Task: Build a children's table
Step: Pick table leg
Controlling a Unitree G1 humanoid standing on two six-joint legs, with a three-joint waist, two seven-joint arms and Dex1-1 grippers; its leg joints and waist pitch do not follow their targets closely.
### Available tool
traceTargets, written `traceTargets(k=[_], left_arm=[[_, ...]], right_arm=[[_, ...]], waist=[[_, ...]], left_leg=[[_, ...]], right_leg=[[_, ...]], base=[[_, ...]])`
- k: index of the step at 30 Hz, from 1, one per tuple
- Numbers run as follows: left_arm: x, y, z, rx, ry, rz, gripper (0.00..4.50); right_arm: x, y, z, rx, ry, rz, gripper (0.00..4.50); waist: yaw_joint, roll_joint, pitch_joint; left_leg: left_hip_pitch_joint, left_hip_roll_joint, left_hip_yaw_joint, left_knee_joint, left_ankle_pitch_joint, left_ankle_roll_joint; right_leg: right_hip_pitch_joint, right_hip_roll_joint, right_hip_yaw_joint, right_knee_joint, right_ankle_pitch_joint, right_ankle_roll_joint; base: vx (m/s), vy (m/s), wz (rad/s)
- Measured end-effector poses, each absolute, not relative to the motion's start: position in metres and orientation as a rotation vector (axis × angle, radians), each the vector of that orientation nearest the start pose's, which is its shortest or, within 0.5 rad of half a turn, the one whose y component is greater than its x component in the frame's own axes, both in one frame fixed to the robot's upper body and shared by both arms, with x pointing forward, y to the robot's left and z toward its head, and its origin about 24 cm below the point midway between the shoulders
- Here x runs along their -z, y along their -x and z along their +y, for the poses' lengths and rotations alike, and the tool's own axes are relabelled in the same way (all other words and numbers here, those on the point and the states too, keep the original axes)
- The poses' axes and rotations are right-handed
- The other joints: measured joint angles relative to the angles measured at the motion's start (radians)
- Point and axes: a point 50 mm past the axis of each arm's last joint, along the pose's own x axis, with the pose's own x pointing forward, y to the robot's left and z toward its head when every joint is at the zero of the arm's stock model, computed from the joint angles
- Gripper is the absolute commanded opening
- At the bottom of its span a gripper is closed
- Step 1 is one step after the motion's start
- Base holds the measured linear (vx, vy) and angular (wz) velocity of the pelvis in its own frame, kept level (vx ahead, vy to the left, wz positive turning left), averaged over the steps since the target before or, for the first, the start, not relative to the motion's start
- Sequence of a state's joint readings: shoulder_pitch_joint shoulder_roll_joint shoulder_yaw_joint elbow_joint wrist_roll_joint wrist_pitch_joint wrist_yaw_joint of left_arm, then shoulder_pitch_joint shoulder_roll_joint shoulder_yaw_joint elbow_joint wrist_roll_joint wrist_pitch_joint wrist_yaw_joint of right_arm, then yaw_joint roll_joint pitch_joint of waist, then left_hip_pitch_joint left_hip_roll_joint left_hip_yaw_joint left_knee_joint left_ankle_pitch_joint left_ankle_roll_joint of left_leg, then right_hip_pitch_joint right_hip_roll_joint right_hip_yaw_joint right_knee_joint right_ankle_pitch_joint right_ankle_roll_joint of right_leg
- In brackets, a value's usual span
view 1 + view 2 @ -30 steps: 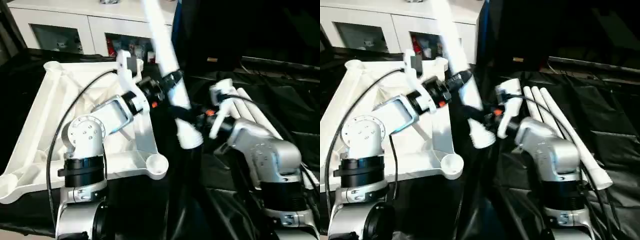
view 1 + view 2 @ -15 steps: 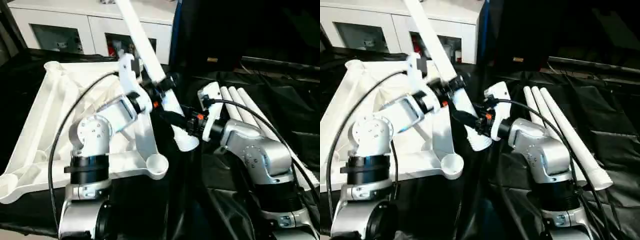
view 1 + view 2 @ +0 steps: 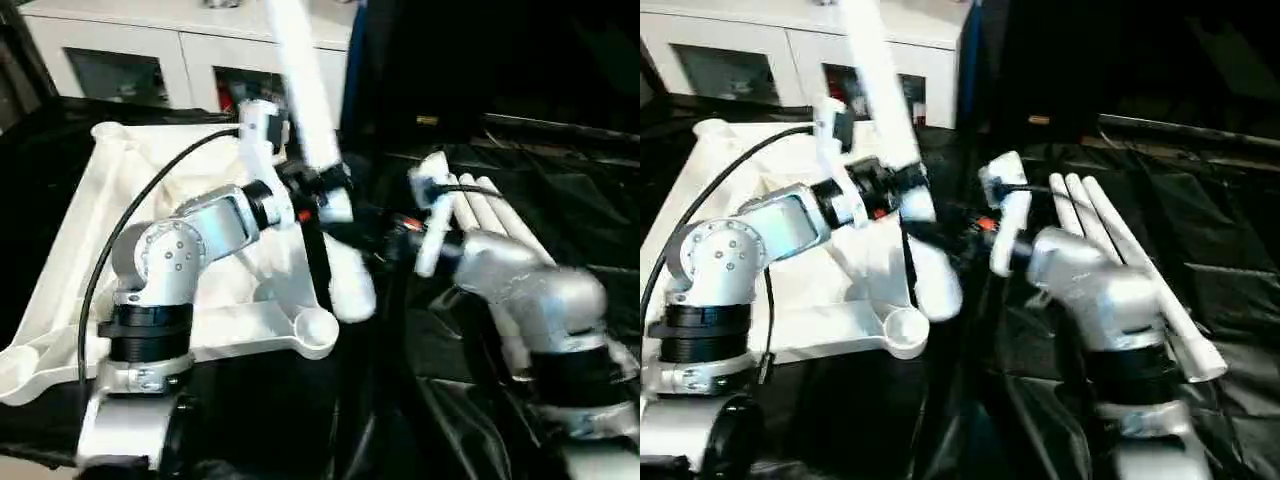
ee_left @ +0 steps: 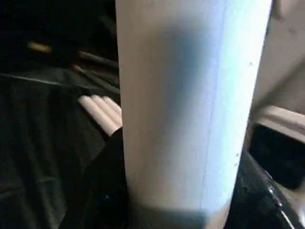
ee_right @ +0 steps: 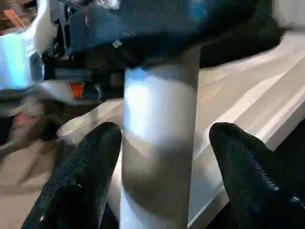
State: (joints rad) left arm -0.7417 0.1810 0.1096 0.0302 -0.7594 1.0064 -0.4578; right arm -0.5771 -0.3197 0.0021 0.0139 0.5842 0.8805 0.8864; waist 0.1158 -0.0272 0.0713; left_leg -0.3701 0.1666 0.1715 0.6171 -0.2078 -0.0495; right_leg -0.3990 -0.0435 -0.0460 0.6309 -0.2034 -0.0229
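Standing leg [image 3: 305,110] in left gripper [image 3: 322,190]

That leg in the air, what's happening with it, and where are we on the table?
The left gripper holds one white leg clamped, tilted upright over the upturned tabletop. Its thick lower end hangs just above the near corner socket, not seated. The right gripper has its fingers spread either side of the leg without touching it. Three more legs lie together on the black sheet to the right. No leg is fitted yet.
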Motion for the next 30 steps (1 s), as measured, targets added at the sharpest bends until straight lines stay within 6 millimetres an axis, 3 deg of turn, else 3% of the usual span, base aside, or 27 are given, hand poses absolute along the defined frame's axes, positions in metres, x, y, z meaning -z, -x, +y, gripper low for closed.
traceTargets(k=[9,15,20,21,25,27,30], left_arm=[[-0.215,-0.313,0.081,1.205,0.43,0.136,1.86],[-0.218,-0.311,0.081,1.232,0.427,0.118,1.86],[-0.218,-0.312,0.082,1.219,0.425,0.11,1.86],[-0.218,-0.313,0.082,1.206,0.423,0.11,2.42],[-0.213,-0.32,0.08,1.085,0.427,0.119,2.56],[-0.211,-0.324,0.079,1.002,0.414,0.123,2.95],[-0.208,-0.327,0.079,0.928,0.399,0.13,2.97]], right_arm=[[-0.143,-0.294,-0.114,-1.36,-0.304,0.411,3.26],[-0.143,-0.294,-0.109,-1.385,-0.33,0.441,2.56],[-0.144,-0.295,-0.106,-1.391,-0.337,0.434,2.26],[-0.144,-0.295,-0.105,-1.387,-0.336,0.43,2.18],[-0.142,-0.298,-0.102,-1.333,-0.327,0.426,2.12],[-0.14,-0.299,-0.1,-1.299,-0.316,0.43,1.99],[-0.139,-0.301,-0.1,-1.262,-0.301,0.434,1.97]], waist=[[0.0,0.0,0.0],[0.0,0.0,0.0],[0.001,0.0,0.0],[0.001,0.0,0.0],[0.001,0.0,0.0],[0.001,0.0,0.0],[0.001,0.0,0.0]], left_leg=[[0.0,0.0,0.0,0.0,0.001,0.0],[0.0,0.0,0.0,0.0,0.002,-0.001],[0.0,0.0,0.0,0.0,0.002,-0.001],[0.0,0.0,0.0,0.0,0.002,-0.001],[0.0,0.0,0.0,0.0,0.002,-0.001],[0.0,0.0,0.0,0.001,0.003,-0.001],[0.0,0.0,0.0,0.001,0.003,-0.002]], right_leg=[[0.0,0.0,0.0,0.001,0.0,0.0],[0.0,0.0,0.0,0.001,0.001,-0.001],[0.0,0.0,-0.001,0.001,0.001,-0.001],[0.0,0.0,-0.001,0.001,0.001,-0.001],[0.0,0.0,-0.001,0.001,0.001,-0.001],[0.0,0.0,-0.001,0.001,0.002,-0.001],[0.0,0.0,-0.001,0.001,0.002,-0.001]], base=[[0.0,0.0,0.0],[0.0,0.0,0.0],[0.0,0.0,0.0],[0.0,0.0,0.0],[0.0,0.0,0.0],[0.0,0.0,0.0],[0.0,0.0,0.0]])
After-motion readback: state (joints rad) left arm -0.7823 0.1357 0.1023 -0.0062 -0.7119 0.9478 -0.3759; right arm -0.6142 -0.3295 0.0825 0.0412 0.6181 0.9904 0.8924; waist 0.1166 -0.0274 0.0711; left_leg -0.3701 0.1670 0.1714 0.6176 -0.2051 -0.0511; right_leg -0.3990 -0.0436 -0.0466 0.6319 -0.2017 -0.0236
